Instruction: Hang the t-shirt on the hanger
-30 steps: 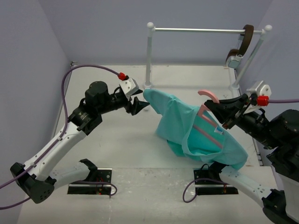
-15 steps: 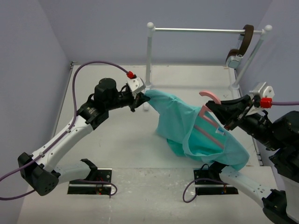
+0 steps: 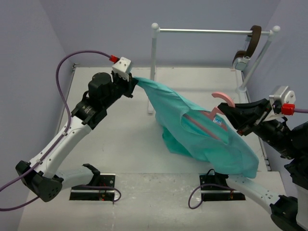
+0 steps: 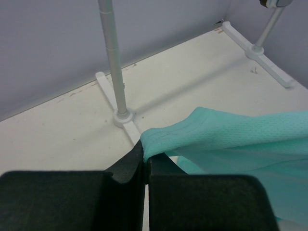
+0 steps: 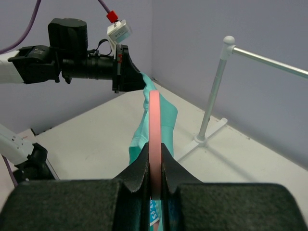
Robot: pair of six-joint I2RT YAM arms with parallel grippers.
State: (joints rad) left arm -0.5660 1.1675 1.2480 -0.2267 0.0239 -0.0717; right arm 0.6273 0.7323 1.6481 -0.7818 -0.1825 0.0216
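Observation:
The teal t-shirt (image 3: 202, 137) hangs stretched between my two arms above the table. My left gripper (image 3: 134, 83) is shut on its hemmed edge (image 4: 166, 137) at the far left, with the cloth pinched between the jaws (image 4: 145, 161). The pink hanger (image 3: 199, 126) is partly inside the shirt, and its curved hook (image 3: 222, 97) sticks out at the top. My right gripper (image 3: 231, 115) is shut on the hanger near the hook. In the right wrist view the hanger (image 5: 154, 120) runs edge-on from the right gripper (image 5: 154, 166) toward the shirt (image 5: 163, 113) and the left gripper (image 5: 137, 79).
A white clothes rack with a metal rail (image 3: 211, 32) stands at the back, its left post (image 4: 114, 62) close behind the left gripper. A pair of brown and silver headphones hangs on the rail's right end. Purple walls close in on both sides.
The left gripper closed on the shirt's edge and pulled it up and to the back left, stretching the cloth. The right gripper with the hanger shifted slightly to the right.

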